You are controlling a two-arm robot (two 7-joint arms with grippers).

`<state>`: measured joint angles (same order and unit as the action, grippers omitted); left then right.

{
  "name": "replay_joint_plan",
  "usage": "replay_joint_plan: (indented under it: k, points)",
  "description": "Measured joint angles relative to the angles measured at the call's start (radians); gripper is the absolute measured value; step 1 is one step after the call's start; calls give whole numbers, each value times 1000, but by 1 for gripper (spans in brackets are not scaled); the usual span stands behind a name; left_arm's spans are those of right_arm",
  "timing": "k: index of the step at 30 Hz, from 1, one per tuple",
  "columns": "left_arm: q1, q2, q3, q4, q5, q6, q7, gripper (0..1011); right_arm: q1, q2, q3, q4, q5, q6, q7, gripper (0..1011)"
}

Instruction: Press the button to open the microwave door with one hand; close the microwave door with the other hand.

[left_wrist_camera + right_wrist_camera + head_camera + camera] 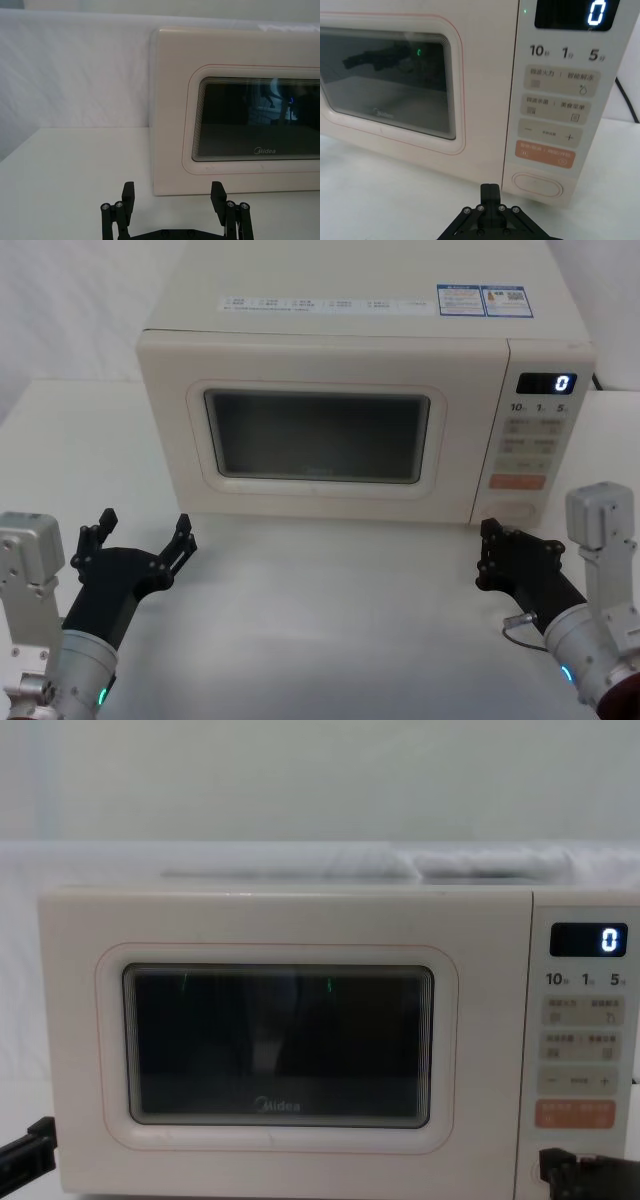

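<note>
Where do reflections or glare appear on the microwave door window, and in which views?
Left wrist view: the microwave door window mirrors pale shapes and a blue dot at its right side. Right wrist view: a dark arm-like reflection and a green light. Chest view: two faint green streaks near the top. Head view: the window looks evenly grey, without sharp glare.

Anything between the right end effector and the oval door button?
Nothing. In the right wrist view the right end effector, fingers together, sits just short of the button, with bare white table under it. The head view agrees.
</note>
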<state>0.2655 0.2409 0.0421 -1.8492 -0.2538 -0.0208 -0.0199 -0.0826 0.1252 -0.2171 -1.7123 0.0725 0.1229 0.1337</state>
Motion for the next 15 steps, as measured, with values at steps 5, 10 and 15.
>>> replay_joint_plan:
  k: [5, 10, 15]
  points:
    - [0, 0, 0, 0, 0, 0, 0, 1001, 25, -16, 4, 38, 2, 11, -2, 0]
    - [0, 0, 0, 0, 0, 0, 0, 1001, 41, -31, 12, 68, 8, 11, -8, 0]
    - [0, 0, 0, 0, 0, 0, 0, 1001, 56, -48, 28, 97, 29, 8, -12, 0]
